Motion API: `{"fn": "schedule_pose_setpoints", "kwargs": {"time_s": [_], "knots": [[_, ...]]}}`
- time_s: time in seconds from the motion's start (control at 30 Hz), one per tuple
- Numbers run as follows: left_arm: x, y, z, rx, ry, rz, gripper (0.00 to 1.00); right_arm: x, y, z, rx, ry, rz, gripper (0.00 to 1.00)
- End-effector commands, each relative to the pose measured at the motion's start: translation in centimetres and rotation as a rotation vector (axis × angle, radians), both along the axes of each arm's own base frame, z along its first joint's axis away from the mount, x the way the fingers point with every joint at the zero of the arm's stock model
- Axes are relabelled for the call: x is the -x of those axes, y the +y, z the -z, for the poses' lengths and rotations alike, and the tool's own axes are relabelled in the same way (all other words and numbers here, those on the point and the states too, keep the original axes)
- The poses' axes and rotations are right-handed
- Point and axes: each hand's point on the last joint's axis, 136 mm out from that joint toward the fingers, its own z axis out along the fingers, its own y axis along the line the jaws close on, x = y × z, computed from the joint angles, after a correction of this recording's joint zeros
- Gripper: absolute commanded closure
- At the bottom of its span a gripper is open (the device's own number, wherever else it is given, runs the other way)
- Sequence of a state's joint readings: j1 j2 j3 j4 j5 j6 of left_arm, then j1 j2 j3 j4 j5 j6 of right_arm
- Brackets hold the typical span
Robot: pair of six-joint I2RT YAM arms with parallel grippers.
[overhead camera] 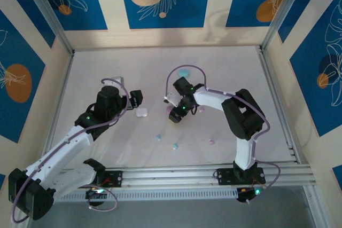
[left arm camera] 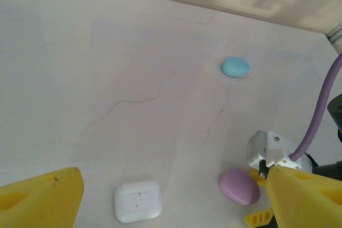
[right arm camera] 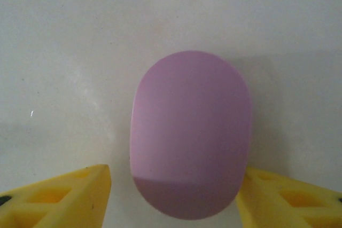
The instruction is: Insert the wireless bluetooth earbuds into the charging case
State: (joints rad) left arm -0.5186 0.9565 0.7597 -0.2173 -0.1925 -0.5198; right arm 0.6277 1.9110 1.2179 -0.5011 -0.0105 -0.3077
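While the earbuds (overhead camera: pixel 175 146) lie loose at the lower centre of the worktop (overhead camera: pixel 107 68), the right gripper (right arm camera: pixel 173 173) straddles the closed pink case (right arm camera: pixel 189 132), jaws half-spread, not clamped. The left gripper (left arm camera: pixel 173 185) gapes wide near the white case (left arm camera: pixel 137 201). Next, likely: clamp the pink case and open it.

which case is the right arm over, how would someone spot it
On the table, find the right gripper near the middle, pointing down. The purple case lies flat between its jaws. Its colour sets it apart: the white case is nearby, the blue case far back.
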Motion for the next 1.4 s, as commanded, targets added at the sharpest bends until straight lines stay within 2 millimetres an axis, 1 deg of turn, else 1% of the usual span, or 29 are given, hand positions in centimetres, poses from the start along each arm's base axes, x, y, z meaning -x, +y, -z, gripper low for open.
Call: {"fn": "schedule_pose_setpoints", "kwargs": {"time_s": [0.0, 0.07, 0.2, 0.23, 0.27, 0.37, 0.4, 0.43, 0.47, 0.53, 0.6, 0.67, 0.7, 0.73, 0.77, 0.9, 1.0, 1.07, 1.2, 1.3, 1.37], "knots": [[-0.2, 0.4, -0.1, 0.021, -0.003, -0.019, 0.12, 0.1, 0.6, 0.4, 0.023, 0.004, -0.047, 0.40], [-0.2, 0.4, 0.1, 0.023, 0.003, -0.021, 0.12, 0.0, 0.6, 0.6, 0.035, 0.003, -0.052, 0.43], [-0.3, 0.3, 0.2, 0.031, 0.005, -0.020, 0.12, 0.0, 0.8, 1.2, 0.062, 0.002, -0.064, 0.44], [-0.3, 0.3, 0.2, 0.032, 0.006, -0.019, 0.12, 0.1, 0.9, 1.3, 0.066, 0.000, -0.074, 0.45], [-0.3, 0.3, 0.3, 0.031, 0.008, -0.018, 0.12, 0.1, 0.9, 1.4, 0.069, -0.006, -0.084, 0.49], [-0.4, 0.3, 0.4, 0.035, 0.014, -0.019, 0.12, -0.1, 0.9, 1.4, 0.073, -0.023, -0.086, 0.54], [-0.4, 0.2, 0.4, 0.039, 0.014, -0.016, 0.12, -0.1, 0.9, 1.3, 0.072, -0.028, -0.085, 0.59], [-0.5, 0.1, 0.4, 0.043, 0.015, -0.014, 0.12, -0.2, 0.9, 1.2, 0.067, -0.036, -0.084, 0.62], [-0.5, -0.1, 0.4, 0.048, 0.017, -0.008, 0.12, -0.3, 0.9, 0.8, 0.054, -0.053, -0.078, 0.63], [-0.6, -0.4, 0.4, 0.058, 0.019, 0.007, 0.12, -0.5, 1.0, -0.4, 0.013, -0.084, -0.067, 0.64], [-0.7, -0.9, 0.3, 0.075, 0.018, 0.025, 0.12, -0.6, 1.2, -2.9, -0.069, -0.128, -0.053, 0.66], [-0.8, -2.0, -0.1, 0.104, 0.015, 0.070, 0.12, -0.3, 1.4, -5.4, -0.145, -0.173, -0.064, 0.66], [-0.8, -2.6, -0.3, 0.124, 0.014, 0.101, 0.12, 0.0, 1.5, -7.3, -0.188, -0.216, -0.081, 0.66], [-0.8, -3.3, -0.7, 0.146, 0.012, 0.132, 0.12, 0.2, 1.5, -8.4, -0.214, -0.242, -0.094, 0.66], [-0.8, -4.3, -1.1, 0.173, 0.012, 0.177, 0.12, 0.6, 1.5, -10.1, -0.252, -0.281, -0.117, 0.66], [0.1, -8.7, -2.7, 0.319, 0.074, 0.372, 0.14, 1.8, 1.2, -15.1, -0.361, -0.392, -0.165, 0.66], [1.2, -11.4, -3.9, 0.396, 0.117, 0.494, 0.15, 2.4, 0.8, -18.0, -0.425, -0.467, -0.176, 0.66], [1.9, -12.7, -4.7, 0.432, 0.125, 0.548, 0.14, 2.9, 0.6, -19.5, -0.450, -0.506, -0.183, 0.65], [2.6, -14.1, -6.3, 0.488, 0.099, 0.601, 0.14, 3.1, 0.2, -21.4, -0.475, -0.556, -0.175, 0.65], [2.7, -14.8, -6.7, 0.497, 0.096, 0.621, 0.15, 3.5, 0.3, -22.6, -0.502, -0.583, -0.184, 0.65], [2.8, -15.5, -6.7, 0.496, 0.108, 0.641, 0.18, 3.7, 0.3, -23.1, -0.516, -0.592, -0.190, 0.65]]}}
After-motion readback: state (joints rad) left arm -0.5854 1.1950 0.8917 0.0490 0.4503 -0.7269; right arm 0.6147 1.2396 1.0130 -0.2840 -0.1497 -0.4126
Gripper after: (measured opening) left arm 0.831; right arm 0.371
